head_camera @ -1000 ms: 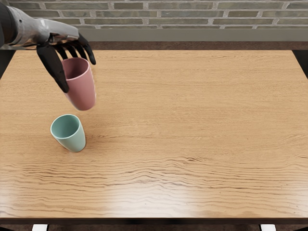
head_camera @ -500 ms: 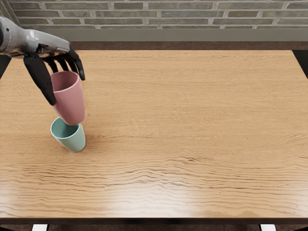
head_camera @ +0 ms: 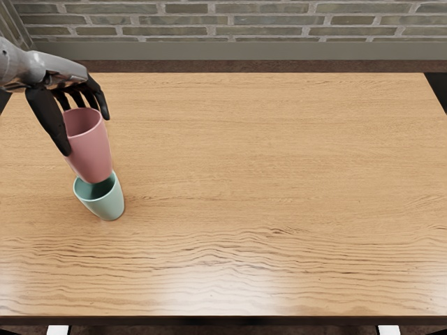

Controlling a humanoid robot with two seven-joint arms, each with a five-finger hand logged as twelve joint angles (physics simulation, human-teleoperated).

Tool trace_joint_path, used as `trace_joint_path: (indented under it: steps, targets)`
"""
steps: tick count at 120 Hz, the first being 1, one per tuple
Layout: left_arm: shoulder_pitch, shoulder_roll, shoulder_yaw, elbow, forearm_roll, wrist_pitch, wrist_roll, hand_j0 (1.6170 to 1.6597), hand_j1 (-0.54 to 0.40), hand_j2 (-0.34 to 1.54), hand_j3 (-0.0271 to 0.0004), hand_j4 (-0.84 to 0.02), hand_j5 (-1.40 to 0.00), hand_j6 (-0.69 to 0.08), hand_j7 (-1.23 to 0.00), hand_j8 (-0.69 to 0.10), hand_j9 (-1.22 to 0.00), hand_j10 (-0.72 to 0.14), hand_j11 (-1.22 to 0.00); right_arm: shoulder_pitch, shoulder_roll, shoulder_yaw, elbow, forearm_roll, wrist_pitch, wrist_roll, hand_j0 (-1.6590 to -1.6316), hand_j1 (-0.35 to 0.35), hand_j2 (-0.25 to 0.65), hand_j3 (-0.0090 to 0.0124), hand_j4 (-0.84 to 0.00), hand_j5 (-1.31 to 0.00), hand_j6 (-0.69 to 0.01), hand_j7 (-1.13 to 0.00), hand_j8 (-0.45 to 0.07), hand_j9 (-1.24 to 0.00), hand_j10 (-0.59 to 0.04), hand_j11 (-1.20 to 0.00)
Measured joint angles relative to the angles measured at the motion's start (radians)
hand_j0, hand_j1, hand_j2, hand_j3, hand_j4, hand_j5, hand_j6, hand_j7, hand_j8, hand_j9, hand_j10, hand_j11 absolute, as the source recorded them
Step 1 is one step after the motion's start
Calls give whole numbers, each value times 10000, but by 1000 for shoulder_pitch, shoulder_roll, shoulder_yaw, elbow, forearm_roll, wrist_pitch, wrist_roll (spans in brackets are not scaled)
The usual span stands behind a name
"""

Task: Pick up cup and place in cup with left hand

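Wooden surface [head_camera: 279,174], one: bearing the teal cup at its left side. Left hand [head_camera: 61,68], one: reaching in from the left edge, shifting a little further left than a half second ago and carrying its load with it. Pink cup [head_camera: 91,153], one, tall: hanging at a slight tilt, its base now overlapping the teal cup's mouth more centrally; whether it is entering or only hovering above, the view is not telling. Teal cup [head_camera: 108,204], one, shorter in view: standing in the same spot, mouth up, serving as receiver. Fingers [head_camera: 47,118], dark: holding the pink cup near its rim, thumb pressing the nearer side. Judged stage: aligning is nearing its end; lowering is likely coming next, with a rim catch remaining the chief risk.
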Motion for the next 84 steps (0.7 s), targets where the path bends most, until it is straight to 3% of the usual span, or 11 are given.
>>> trace_joint_path:
  steps: [43, 84]
  targets:
    - [11, -45, 66, 8, 11, 63, -1, 16558, -1360, 1924, 0, -4921, -6807, -3234, -6767, -2920, -6701, -4281, -6692, 0, 0, 0, 0, 0, 0, 0, -16581, -3490, -1, 0, -1, 0, -1, 0, -1, 0, -1, 0]
    - [44, -76, 85, 17, 12, 94, -1, 16560, -1387, 1978, 0, -4905, -6789, -3253, -6739, -2943, -6664, -4302, -6664, 0, 0, 0, 0, 0, 0, 0, -16581, -3490, -1, 0, -1, 0, -1, 0, -1, 0, -1, 0]
